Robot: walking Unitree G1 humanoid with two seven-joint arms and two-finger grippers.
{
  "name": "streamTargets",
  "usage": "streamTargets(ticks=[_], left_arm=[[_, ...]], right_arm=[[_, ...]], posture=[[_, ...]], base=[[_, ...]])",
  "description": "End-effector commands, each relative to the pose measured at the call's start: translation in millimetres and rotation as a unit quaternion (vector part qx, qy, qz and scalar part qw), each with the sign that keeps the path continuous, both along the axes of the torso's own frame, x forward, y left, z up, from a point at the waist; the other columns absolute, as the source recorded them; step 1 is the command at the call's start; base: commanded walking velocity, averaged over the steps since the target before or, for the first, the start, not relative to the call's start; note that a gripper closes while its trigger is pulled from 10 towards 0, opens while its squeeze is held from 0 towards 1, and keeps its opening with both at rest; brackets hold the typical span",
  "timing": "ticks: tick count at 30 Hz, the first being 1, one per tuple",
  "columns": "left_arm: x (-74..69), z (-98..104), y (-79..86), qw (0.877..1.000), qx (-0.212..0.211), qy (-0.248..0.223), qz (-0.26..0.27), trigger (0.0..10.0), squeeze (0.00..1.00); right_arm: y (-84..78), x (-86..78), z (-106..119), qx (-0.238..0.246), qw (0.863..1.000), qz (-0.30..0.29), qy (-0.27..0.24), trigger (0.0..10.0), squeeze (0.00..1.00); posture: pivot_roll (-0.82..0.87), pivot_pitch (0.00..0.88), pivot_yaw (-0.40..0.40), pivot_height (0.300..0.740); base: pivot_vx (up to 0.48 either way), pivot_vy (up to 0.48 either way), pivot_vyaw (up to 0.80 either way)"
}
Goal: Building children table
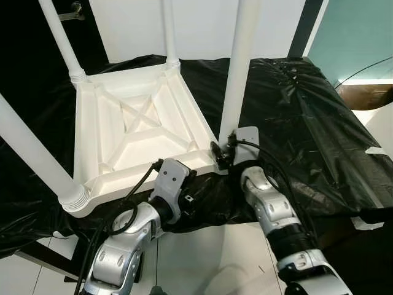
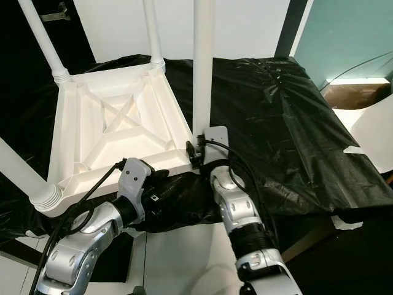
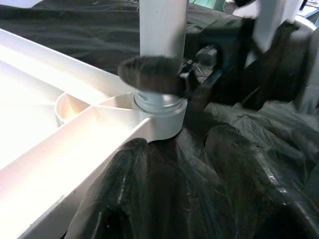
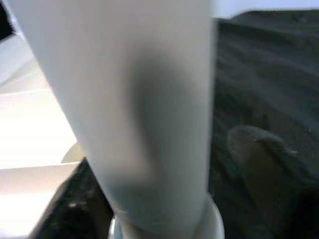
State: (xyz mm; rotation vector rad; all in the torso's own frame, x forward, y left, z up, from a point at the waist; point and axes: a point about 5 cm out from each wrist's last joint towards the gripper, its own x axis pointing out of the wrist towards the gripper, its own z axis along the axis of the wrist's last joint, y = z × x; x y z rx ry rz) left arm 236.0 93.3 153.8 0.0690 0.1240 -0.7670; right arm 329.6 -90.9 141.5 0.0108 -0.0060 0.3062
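A white children's table [image 1: 92,132] lies upside down on a black plastic sheet [image 1: 295,117], its legs pointing up. My right gripper [image 1: 223,153] is open around the near-right leg [image 1: 236,74] just above its socket in the table corner. In the right wrist view this leg [image 4: 134,99] is very close, with a dark finger [image 4: 259,149] beside it. My left gripper [image 3: 179,139] is open and held above the sheet at the table's front edge, pointing at that same corner socket [image 3: 159,107]. Its two fingers [image 3: 114,199] are spread with only crumpled sheet between them.
The other legs stand at the near left [image 1: 37,153], far left [image 1: 61,37] and far middle [image 1: 169,31]. White floor [image 1: 215,258] lies in front of the sheet. A brown box [image 1: 368,95] and a teal panel [image 1: 356,31] are at the far right.
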Motion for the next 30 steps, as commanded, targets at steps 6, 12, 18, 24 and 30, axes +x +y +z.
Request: streamTargets(ticks=[6,12,18,24,30], left_arm=[[-1.2,-2.0,-0.9,1.000,-0.001,0.005,0.004,10.0,0.00],[-0.9,-2.3,0.5,1.000,0.001,0.006,0.002,10.0,0.00],[3.3,1.2,2.1,1.000,0.005,0.000,0.001,10.0,0.00],[2.0,0.3,2.1,1.000,0.005,0.000,0.005,10.0,0.00],[3.6,0.5,2.4,1.000,0.004,-0.002,0.009,10.0,0.00]], right_arm=[[-27.3,-6.0,4.0,-0.006,0.996,0.092,-0.017,10.0,0.99],[-32.4,-1.0,6.1,-0.024,0.987,0.159,-0.019,10.0,0.00],[-28.8,15.9,11.5,-0.048,0.978,0.203,-0.023,10.0,0.00],[-20.8,24.0,13.8,-0.055,0.968,0.243,-0.017,10.0,0.00],[-3.7,21.3,2.7,-0.078,0.944,0.321,0.001,2.5,0.00]], posture=[[0.04,0.031,-0.016,0.740],[0.04,0.031,-0.014,0.740],[0.05,0.031,-0.017,0.740],[0.06,0.027,-0.022,0.740],[0.07,0.016,-0.025,0.740]], base=[[0.000,0.000,0.00],[0.000,0.000,0.00],[0.000,0.000,0.00],[0.000,0.000,0.00],[0.000,0.000,0.00]])
